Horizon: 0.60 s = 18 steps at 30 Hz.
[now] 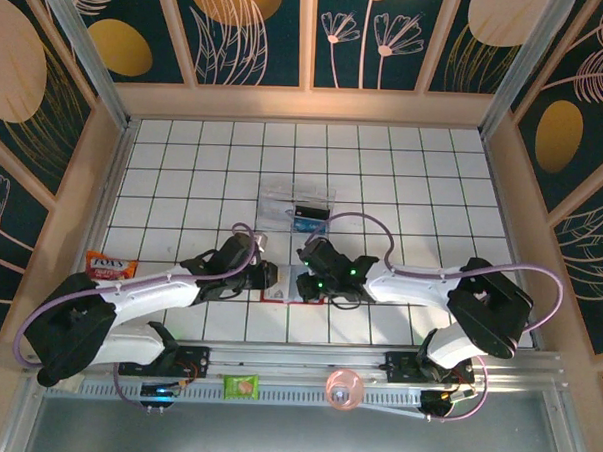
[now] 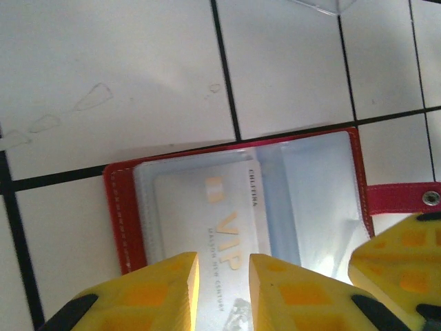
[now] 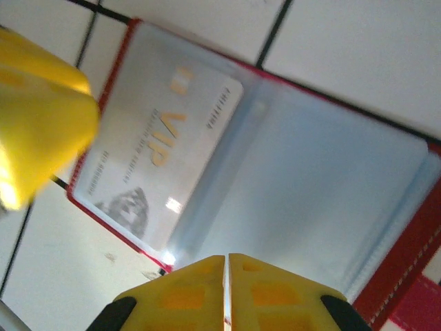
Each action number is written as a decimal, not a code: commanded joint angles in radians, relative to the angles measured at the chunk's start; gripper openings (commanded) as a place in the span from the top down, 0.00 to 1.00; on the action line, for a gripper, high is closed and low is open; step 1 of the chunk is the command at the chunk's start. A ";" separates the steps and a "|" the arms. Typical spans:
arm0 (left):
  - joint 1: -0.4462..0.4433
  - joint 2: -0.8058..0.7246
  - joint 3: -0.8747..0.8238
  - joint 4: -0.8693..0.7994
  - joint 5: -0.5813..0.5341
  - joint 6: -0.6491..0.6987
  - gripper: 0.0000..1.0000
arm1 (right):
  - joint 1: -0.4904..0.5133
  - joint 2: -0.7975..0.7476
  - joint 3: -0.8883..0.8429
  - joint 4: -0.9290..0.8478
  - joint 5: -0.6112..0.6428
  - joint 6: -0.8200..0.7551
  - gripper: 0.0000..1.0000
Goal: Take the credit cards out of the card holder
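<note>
The red card holder lies open and flat on the white tiled table, between both grippers. Its clear sleeves face up, and a white VIP card sits in the left sleeve. The red snap tab sticks out to the right. My left gripper hovers over the VIP card, its yellow fingers a narrow gap apart with nothing between them. My right gripper is shut, its tips over the near edge of the empty-looking right sleeve. The VIP card and the holder's red edge show there too.
A clear plastic box with a dark card inside stands just beyond the holder. A snack packet lies at the left. A green packet and a pink round object rest on the front rail. Wooden walls surround the table.
</note>
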 commanded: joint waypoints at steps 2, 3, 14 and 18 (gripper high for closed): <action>0.026 -0.009 -0.035 0.041 0.003 -0.019 0.73 | 0.003 0.028 -0.048 -0.055 0.020 0.052 0.92; 0.026 -0.007 -0.038 0.046 0.006 -0.019 0.73 | 0.001 0.037 -0.048 -0.061 0.029 0.058 0.93; 0.034 -0.065 -0.076 0.092 0.044 -0.013 0.68 | -0.020 -0.066 0.049 -0.063 -0.030 -0.003 0.84; 0.034 -0.052 -0.093 0.125 0.045 -0.010 0.73 | -0.079 0.005 0.110 0.006 -0.250 0.003 0.70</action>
